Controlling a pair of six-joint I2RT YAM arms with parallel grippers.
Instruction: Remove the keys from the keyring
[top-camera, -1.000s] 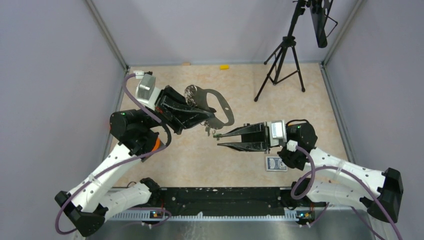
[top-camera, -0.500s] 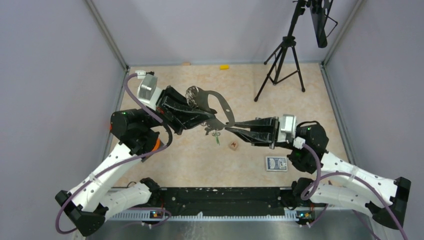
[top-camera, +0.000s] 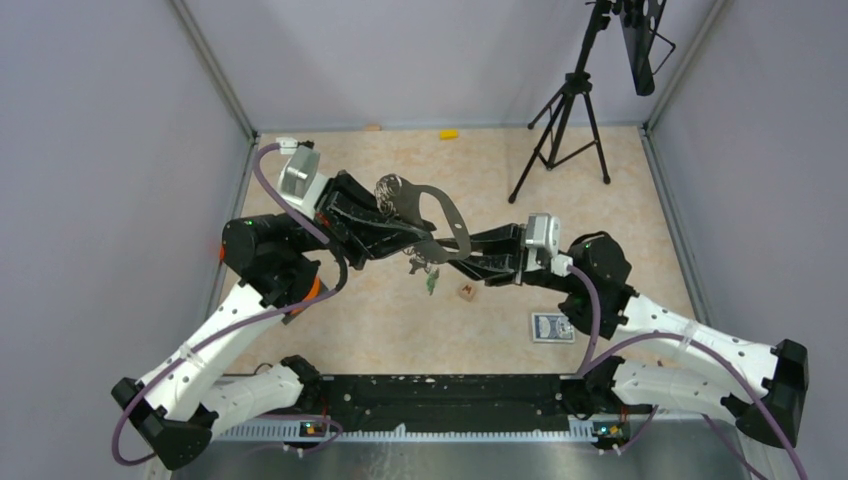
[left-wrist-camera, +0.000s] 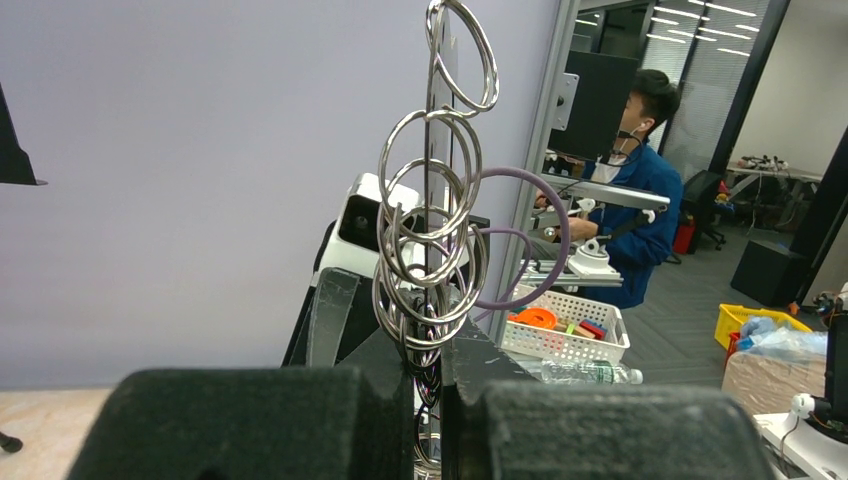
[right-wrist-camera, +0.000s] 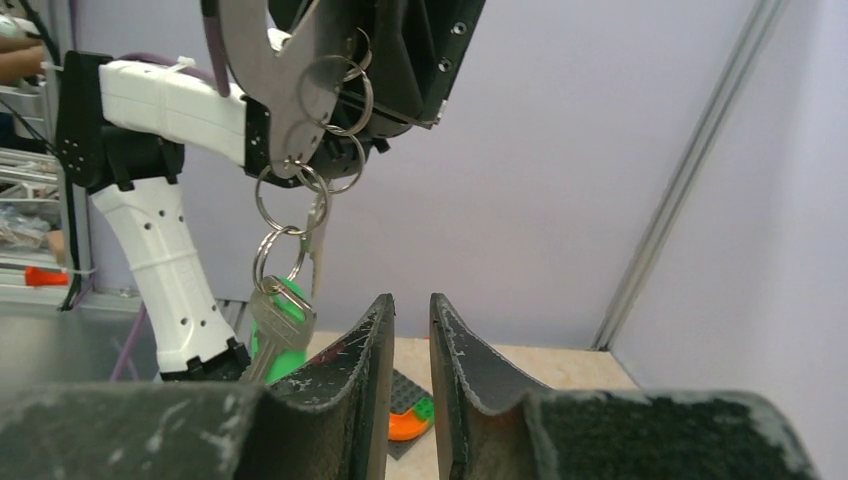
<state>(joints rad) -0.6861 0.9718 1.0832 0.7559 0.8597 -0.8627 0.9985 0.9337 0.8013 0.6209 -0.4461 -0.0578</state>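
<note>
My left gripper (top-camera: 415, 238) is shut on the keyring (top-camera: 440, 215), a flat grey D-shaped loop held up above the floor. In the left wrist view the keyring (left-wrist-camera: 437, 150) stands edge-on between my fingers (left-wrist-camera: 390, 380), with several steel split rings on it. The keys (top-camera: 428, 272) hang below it on small rings, the green-headed one lowest. In the right wrist view a silver key (right-wrist-camera: 268, 335) and the green key (right-wrist-camera: 292, 345) behind it hang just left of my right gripper (right-wrist-camera: 410, 305). Its jaws stand a narrow gap apart with nothing between them. In the top view the right gripper (top-camera: 468, 256) is just below the keyring's near edge.
A small brown cube (top-camera: 466, 292) and a blue card box (top-camera: 553, 327) lie on the floor under the right arm. A black tripod (top-camera: 565, 120) stands back right. A yellow piece (top-camera: 449, 133) lies at the back wall. An orange and green block (right-wrist-camera: 410, 415) lies ahead.
My right gripper has moved left and up to the keyring's edge and its jaws have narrowed slightly. The keys hang a little lower. The left arm has barely shifted.
</note>
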